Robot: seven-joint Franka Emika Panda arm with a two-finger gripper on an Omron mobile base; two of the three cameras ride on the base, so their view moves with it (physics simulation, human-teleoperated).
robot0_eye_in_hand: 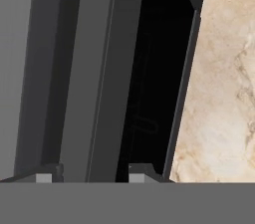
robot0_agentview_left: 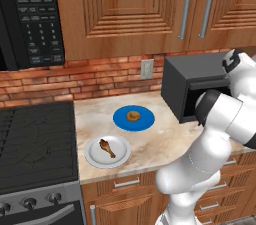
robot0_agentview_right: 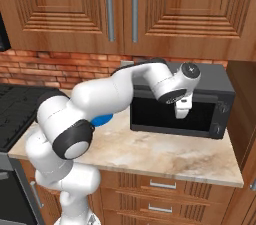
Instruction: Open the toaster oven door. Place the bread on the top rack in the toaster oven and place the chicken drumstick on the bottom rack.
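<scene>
Toaster oven door (robot0_agentview_right: 172,111): dark, stiff hinged panel on the toaster oven (robot0_agentview_right: 210,84) at the desk's (robot0_agentview_right: 150,154) right back corner; likely swings smoothly, best taken at its top edge. Fingers (robot0_agentview_right: 181,114) half-spread at that upper edge; grip cannot be told. Bread (robot0_agentview_left: 133,115) on blue plate (robot0_agentview_left: 120,121), chicken drumstick (robot0_agentview_left: 106,147) on white plate (robot0_agentview_left: 95,159), both left.

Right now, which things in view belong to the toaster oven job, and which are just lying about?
Job: toaster oven, its door, bread, chicken drumstick, end effector at the door.

Lying about: blue plate, white plate, microwave, stove, wall outlet.
</scene>
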